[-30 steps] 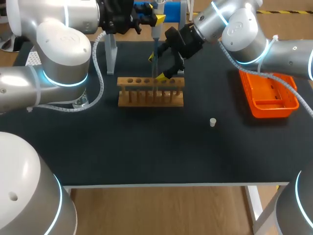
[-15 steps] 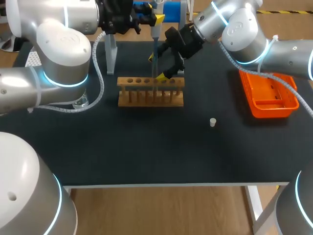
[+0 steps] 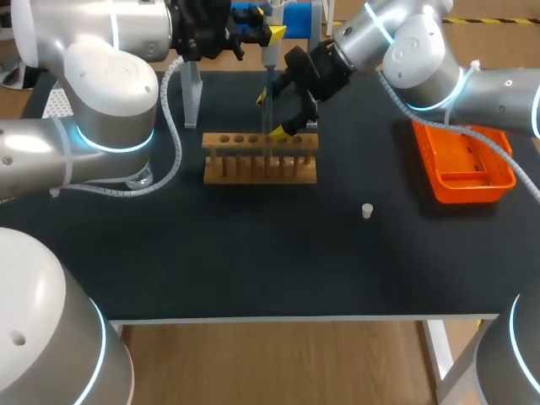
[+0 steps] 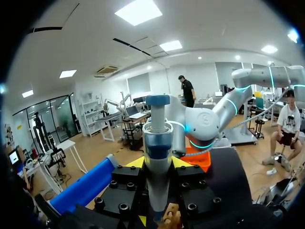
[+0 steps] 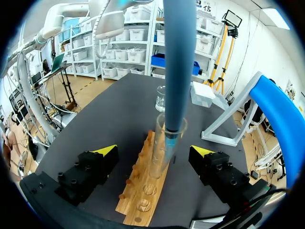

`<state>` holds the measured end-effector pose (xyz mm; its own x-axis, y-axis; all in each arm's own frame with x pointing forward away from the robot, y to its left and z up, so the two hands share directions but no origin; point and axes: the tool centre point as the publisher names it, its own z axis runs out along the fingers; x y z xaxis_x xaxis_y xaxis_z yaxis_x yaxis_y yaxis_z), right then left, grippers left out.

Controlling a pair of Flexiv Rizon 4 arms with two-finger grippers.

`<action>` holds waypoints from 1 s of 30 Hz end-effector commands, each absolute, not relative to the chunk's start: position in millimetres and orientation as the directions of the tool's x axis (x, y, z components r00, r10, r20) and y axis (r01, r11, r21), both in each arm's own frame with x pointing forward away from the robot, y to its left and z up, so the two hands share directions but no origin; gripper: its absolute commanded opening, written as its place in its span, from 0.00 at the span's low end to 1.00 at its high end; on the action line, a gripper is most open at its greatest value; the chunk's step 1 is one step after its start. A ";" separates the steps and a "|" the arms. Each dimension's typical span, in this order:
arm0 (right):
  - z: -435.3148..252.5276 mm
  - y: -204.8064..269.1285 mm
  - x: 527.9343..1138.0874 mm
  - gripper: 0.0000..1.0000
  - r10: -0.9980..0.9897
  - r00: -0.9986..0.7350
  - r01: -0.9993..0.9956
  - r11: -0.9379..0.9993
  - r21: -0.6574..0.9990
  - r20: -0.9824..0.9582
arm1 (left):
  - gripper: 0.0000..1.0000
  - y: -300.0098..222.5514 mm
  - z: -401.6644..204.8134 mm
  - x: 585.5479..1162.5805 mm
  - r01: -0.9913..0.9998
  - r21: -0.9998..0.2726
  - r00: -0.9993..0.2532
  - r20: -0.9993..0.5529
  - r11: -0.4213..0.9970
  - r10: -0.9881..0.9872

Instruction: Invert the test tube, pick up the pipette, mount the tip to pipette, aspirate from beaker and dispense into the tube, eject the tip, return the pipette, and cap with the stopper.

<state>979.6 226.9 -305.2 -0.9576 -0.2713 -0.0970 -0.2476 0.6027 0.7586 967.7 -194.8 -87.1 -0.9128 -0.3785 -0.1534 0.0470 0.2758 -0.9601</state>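
Hanging upright in the clenched left gripper (image 4: 158,165), the pipette (image 3: 268,57) points straight down into the test tube's (image 5: 161,152) mouth — their long axes line up. That tube stands in the wooden rack (image 3: 253,169), far and middle on the table (image 3: 253,261), between the right gripper's (image 5: 155,151) spread fingers — untouched.

Black table (image 3: 253,253): a wooden rack (image 3: 260,173) with one row of holes stands in the far half, near the middle, its long side parallel to the far edge. An orange tray (image 3: 468,190) sits close to the right edge, well apart from the rack. A white-framed stand (image 3: 192,97) is upright at the far edge, nearer the far left corner than the rack, with a blue bar (image 5: 281,124) near it.
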 end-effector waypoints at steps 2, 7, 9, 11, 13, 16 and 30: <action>-303.9 226.0 979.7 1.00 -0.274 -0.957 -0.248 0.604 0.757 -0.095 | 0.00 -193.0 -89.2 966.8 0.049 -0.961 -0.913 -0.153 0.272 -0.377; -303.9 226.0 979.7 1.00 -0.274 -0.957 -0.248 0.604 0.757 -0.095 | 0.00 -192.2 -89.3 965.8 0.049 -0.961 -0.912 -0.154 0.272 -0.380; -303.9 226.0 979.7 1.00 -0.274 -0.957 -0.248 0.604 0.757 -0.095 | 0.00 -191.8 -89.2 965.5 0.051 -0.960 -0.912 -0.156 0.274 -0.380; -303.9 226.0 979.7 1.00 -0.274 -0.957 -0.248 0.604 0.757 -0.095 | 0.00 -191.4 -89.1 965.4 0.052 -0.960 -0.912 -0.158 0.276 -0.378; -303.9 226.0 979.7 1.00 -0.274 -0.957 -0.248 0.604 0.757 -0.095 | 0.00 -191.2 -89.1 965.5 0.054 -0.959 -0.913 -0.161 0.279 -0.375; -303.9 226.0 979.7 1.00 -0.274 -0.957 -0.248 0.604 0.757 -0.095 | 0.00 -191.0 -88.9 965.5 0.057 -0.957 -0.913 -0.165 0.284 -0.373; -303.9 226.0 979.7 1.00 -0.274 -0.957 -0.248 0.604 0.757 -0.095 | 0.00 -192.8 -89.3 967.3 0.053 -0.953 -0.920 -0.163 0.299 -0.356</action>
<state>979.6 226.9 -305.2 -0.9576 -0.2712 -0.0970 -0.2476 0.6027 0.7586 965.0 -194.2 -90.9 -0.9168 -0.3637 -0.1651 0.0543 0.2959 -0.9537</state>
